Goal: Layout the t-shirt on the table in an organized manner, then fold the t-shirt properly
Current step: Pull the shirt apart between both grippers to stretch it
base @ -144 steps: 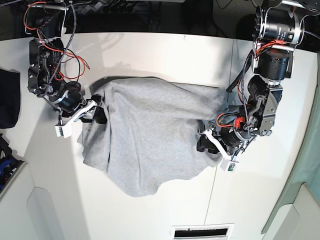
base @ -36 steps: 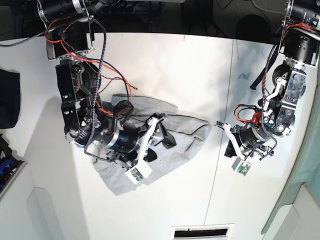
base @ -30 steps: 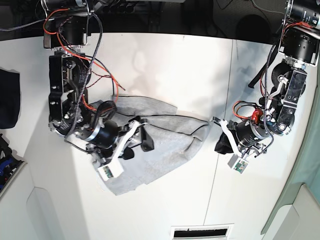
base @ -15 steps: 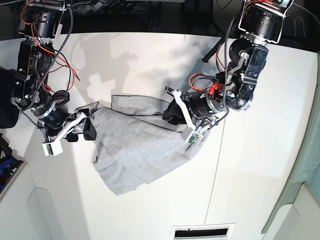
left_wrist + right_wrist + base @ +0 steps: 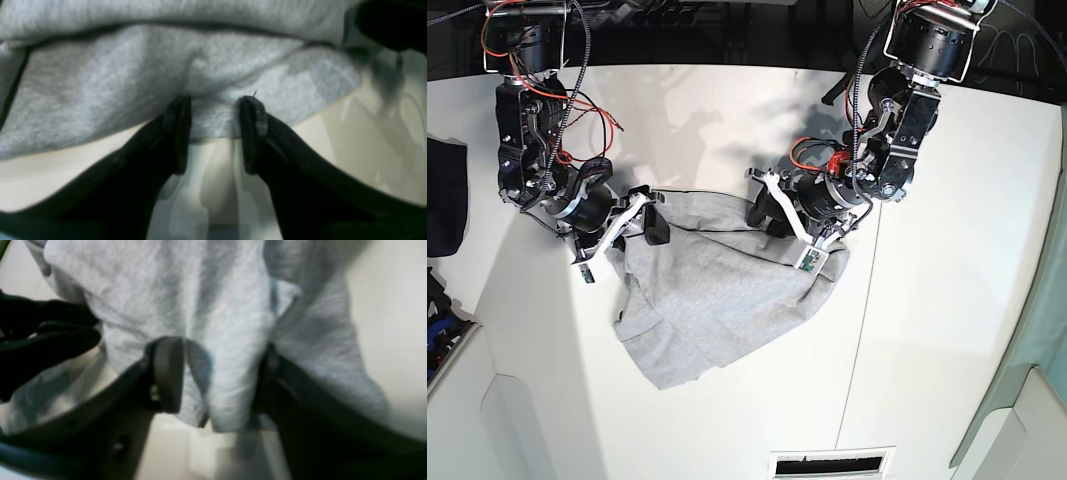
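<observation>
In the middle of the worktop (image 5: 947, 330) lies the crumpled t-shirt (image 5: 707, 300). The left end effector (image 5: 213, 133) is closing on its hem. The right end effector (image 5: 217, 373) is closing on a fold of it.

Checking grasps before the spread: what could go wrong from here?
1. The left gripper is about to pinch only the very edge of the t-shirt; a pull may slip it free.
2. The right gripper is about to close on a bunched fold, so it may drag several layers.
3. The shirt lies crumpled and skewed on the table, so spreading may set wrinkles.
</observation>
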You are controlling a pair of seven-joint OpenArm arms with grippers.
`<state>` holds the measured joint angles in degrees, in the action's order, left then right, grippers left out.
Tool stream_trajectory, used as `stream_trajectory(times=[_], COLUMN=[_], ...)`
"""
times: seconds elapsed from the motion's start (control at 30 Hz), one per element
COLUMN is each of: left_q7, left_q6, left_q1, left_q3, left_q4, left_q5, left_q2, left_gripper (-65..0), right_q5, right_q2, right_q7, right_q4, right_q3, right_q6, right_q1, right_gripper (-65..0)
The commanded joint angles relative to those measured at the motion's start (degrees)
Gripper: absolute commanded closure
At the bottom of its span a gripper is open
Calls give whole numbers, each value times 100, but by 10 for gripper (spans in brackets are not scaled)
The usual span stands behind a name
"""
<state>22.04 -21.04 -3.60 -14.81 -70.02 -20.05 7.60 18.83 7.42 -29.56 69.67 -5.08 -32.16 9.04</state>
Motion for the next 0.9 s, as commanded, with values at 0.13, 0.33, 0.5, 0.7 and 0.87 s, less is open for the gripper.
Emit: stream_trajectory(times=[0.13, 0.33, 0.5, 0.7, 0.87], left_q7=[-107, -118, -79, -37, -31], left_q6=[33, 638, 717, 719, 1335], left_q1=[-70, -199, -411, -647, -699], left_q3=[15, 17, 22, 28, 28], left_q4=[157, 146, 136, 111, -387], left_q5=[105, 448, 446, 446, 452], left_q2=[0, 140, 708, 1526, 2387], left_gripper=[0, 0, 0, 0, 0], right_q5=[-26, -85, -39, 498, 560], right_q2=[-118, -70, -44, 326, 774], right_q7=[387, 369, 105, -389, -415], right_q4=[85, 256, 1250, 2175, 2216], right_q3=[26, -179, -723, -1169, -1547], right_q6=[-59, -61, -61, -59, -57], right_q1=[107, 273, 297, 302, 280], right_gripper=[0, 0, 0, 0, 0])
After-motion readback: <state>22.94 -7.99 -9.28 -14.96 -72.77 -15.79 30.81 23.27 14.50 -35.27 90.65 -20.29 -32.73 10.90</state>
